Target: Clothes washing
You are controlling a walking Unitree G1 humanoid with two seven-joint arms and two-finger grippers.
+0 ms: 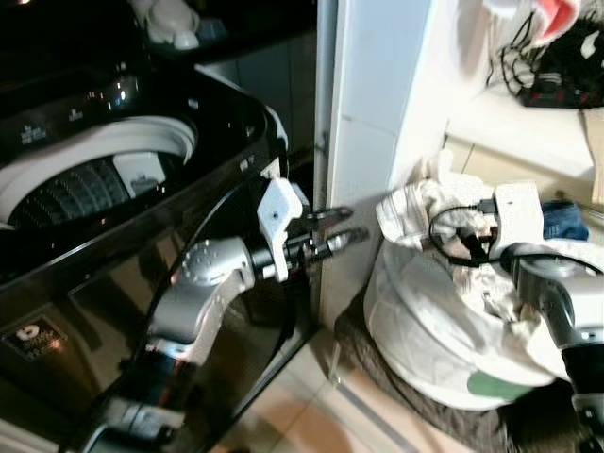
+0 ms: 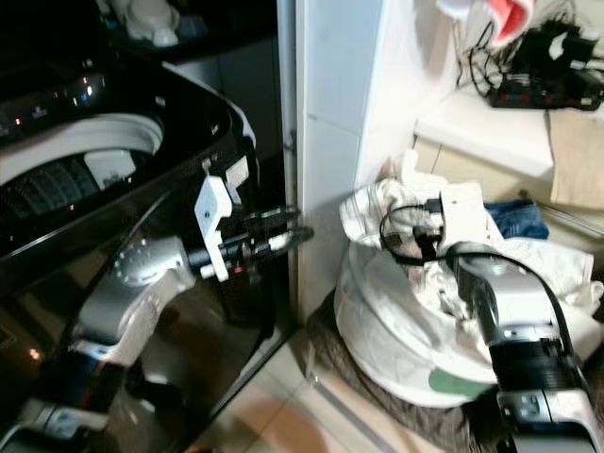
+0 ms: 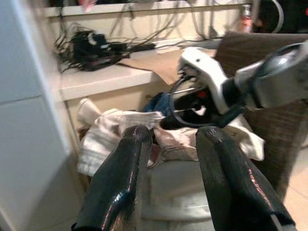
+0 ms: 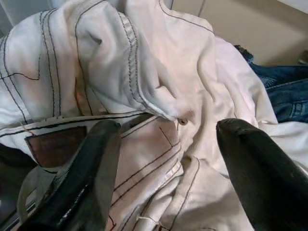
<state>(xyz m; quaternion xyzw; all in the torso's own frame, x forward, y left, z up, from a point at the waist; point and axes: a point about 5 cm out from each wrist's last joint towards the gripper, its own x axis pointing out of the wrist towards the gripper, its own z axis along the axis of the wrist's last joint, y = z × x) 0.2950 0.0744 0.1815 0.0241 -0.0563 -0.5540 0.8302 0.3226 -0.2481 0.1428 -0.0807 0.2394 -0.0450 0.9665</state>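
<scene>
Right gripper hovers with its two black fingers spread wide apart, nothing between them, just above the white jeans heaped on top of the laundry pile at the right of the head view. Left gripper sits at centre frame, fingers apart too, pointing toward the white wall and holding nothing.

Now the big picture. Washing machine, black and glossy, takes up the whole left half of the head view, its lid open and the white-rimmed drum showing at upper left. Next to it, the white wall runs down the middle of the frame. Lower right, a big white laundry bag bulges on a dark fabric-covered chair, stuffed with clothes. The white jeans, with dark stitching and a brown patch, lie crumpled on top, touching the bag's upper edge. Blue denim peeks out just behind them at the right. Upper right, a pale shelf carries a tangle of black cables. Peach floor tiles show at bottom centre.
</scene>
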